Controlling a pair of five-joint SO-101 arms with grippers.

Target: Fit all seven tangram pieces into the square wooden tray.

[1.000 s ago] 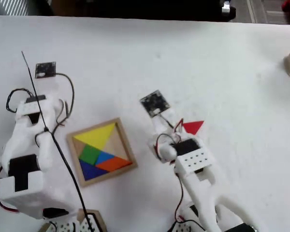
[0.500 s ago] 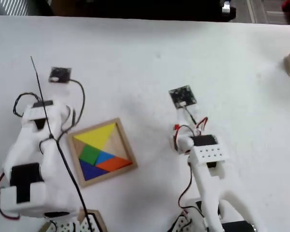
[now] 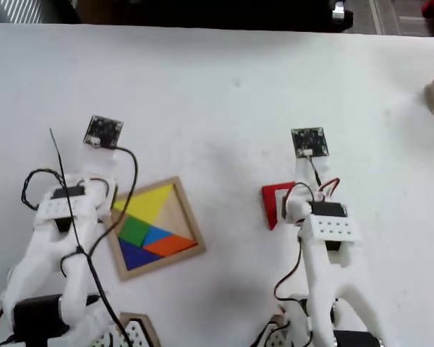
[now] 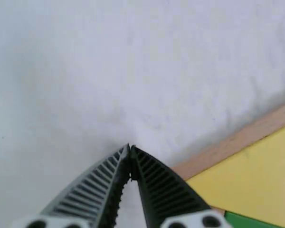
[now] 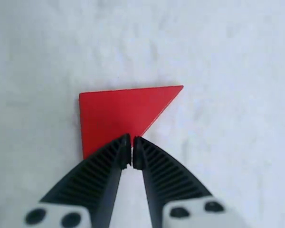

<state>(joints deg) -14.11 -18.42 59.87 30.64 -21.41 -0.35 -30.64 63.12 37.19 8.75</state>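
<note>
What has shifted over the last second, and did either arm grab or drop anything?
The right arm swung rightward, away from the tray. The right gripper, shut, now sits over the edge of the red triangle lying on the table. The left arm swung toward the tray, and the left gripper, shut, is beside its rim. Nothing was grasped or released. The tray and the pieces in it stayed put.

The tray lies on the surface, left of centre on the near side, with fitted pieces inside it. The left end effector sits just outside its far-left rim. Well apart to the right lies a loose piece, the right end effector over its near edge.
</note>
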